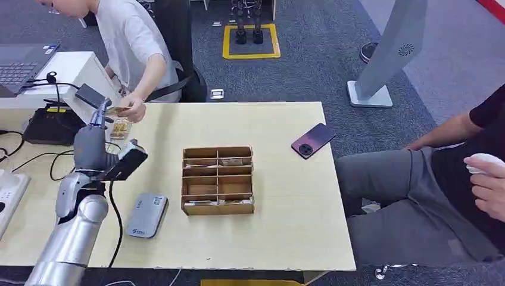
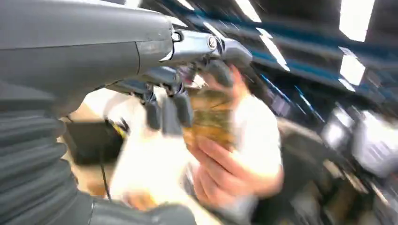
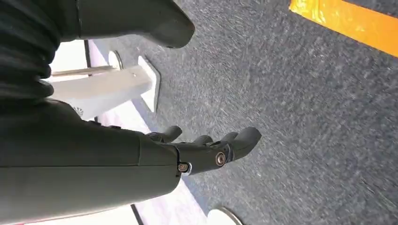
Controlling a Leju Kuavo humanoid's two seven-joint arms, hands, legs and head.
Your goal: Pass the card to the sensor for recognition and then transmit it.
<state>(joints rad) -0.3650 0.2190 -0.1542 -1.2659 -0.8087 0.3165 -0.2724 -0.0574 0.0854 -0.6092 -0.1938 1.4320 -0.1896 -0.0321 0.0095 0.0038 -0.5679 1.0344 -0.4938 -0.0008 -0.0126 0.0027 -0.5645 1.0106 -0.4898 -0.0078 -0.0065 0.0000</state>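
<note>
My left hand (image 1: 98,122) is raised at the table's far left corner, reaching toward a person in a white shirt (image 1: 134,47). A gold-brown card (image 1: 118,111) lies between my fingertips and that person's hand (image 1: 136,111). In the blurred left wrist view the card (image 2: 209,117) sits between my thumb and my dark fingers (image 2: 166,112), and the person's hand (image 2: 225,168) grips its other end. The grey card sensor (image 1: 146,214) lies flat on the table near its front edge. My right hand (image 3: 206,150) hangs over the carpet, holding nothing, its fingers loosely extended.
A cardboard divider box (image 1: 217,179) stands mid-table, with a dark phone (image 1: 312,140) to its far right. A black device (image 1: 50,125), cables and a white power strip (image 1: 9,193) crowd the left side. A second person (image 1: 452,179) sits at the right edge.
</note>
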